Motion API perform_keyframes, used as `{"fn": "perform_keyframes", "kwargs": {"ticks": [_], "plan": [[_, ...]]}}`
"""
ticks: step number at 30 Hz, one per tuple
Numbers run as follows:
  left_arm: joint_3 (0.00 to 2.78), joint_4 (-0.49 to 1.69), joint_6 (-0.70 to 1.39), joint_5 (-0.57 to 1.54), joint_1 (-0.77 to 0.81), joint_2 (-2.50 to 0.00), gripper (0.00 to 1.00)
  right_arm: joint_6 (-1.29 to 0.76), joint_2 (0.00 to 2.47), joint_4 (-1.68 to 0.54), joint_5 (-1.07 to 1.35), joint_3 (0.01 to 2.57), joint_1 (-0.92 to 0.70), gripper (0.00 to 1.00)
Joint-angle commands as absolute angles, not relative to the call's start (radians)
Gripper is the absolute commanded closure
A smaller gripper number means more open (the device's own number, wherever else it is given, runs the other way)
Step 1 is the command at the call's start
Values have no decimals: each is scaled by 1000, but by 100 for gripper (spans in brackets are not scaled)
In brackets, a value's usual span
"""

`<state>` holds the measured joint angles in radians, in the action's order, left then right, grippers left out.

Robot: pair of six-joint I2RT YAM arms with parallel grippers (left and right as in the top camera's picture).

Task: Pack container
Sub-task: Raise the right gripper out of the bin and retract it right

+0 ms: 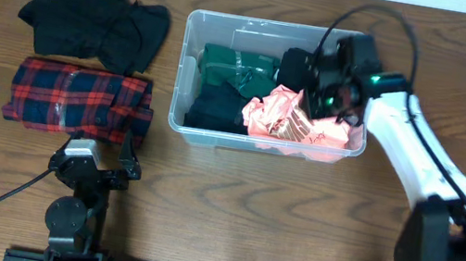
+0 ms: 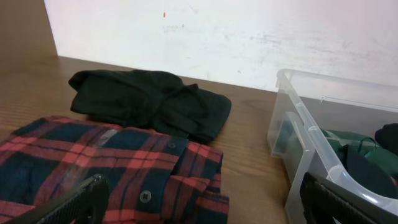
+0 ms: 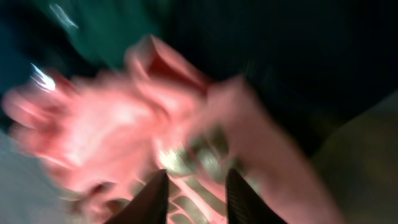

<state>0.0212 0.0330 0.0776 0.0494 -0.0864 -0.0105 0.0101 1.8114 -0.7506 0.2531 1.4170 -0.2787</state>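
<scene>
The container (image 1: 185, 67) sits on the table (image 1: 228, 223) in the upper middle of the overhead view. In the left wrist view its clear wall (image 2: 292, 134) fills the right edge. Inside it, a dark green garment (image 1: 230, 63) lies along the upper side and a black garment (image 1: 210, 108) at the lower left. A crumpled pink garment (image 1: 283, 120) fills the lower right corner.

The right gripper (image 1: 321, 96) hangs over the right end of the container, directly above the pink garment. Its wrist view is badly blurred. The two dark fingers (image 3: 152, 198) stand a narrow gap apart at the bottom of the frame, with the pink garment (image 3: 124, 124) just beyond them. I cannot tell whether the cloth is pinched or free.

The left gripper (image 1: 101, 143) hangs above the table at the lower left of the overhead view, its jaws spread wide and holding nothing. It sits just below a folded red plaid shirt (image 1: 78, 99). In its own view the left gripper (image 2: 205, 205) points over the plaid shirt (image 2: 93, 168). A bundled black garment (image 1: 96, 15) lies above the shirt, at the upper left of the table, and appears beyond it in the wrist view (image 2: 149, 102). Both lie outside the container, to its left.
</scene>
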Motion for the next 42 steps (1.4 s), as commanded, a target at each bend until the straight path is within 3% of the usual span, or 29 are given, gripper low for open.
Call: {"fn": "perform_keyframes", "kwargs": {"ticks": [1,3,6,8,9,10,11,19,42], "plan": [[4,68,72,41,-91,-5,2,12,1676,-756,150,1513,-242,64],[4,68,72,41,-91,-5,2,12,1626,-752,14,1520,-216,59],[4,68,72,41,-91,-5,2,12,1579,-767,-146,1520,-167,42],[4,68,72,41,-91,-5,2,12,1566,-783,-210,1520,-128,40],[4,68,72,41,-91,-5,2,12,1565,-791,-236,1520,-108,34],[4,68,72,41,-91,-5,2,12,1565,-802,-265,1520,-84,22],[4,68,72,41,-91,-5,2,12,1566,-816,-290,1516,-47,1],[4,68,72,41,-91,-5,2,12,1567,-856,-228,1504,71,1],[4,68,72,41,-91,-5,2,12,1567,-857,-228,1504,75,1]]}}
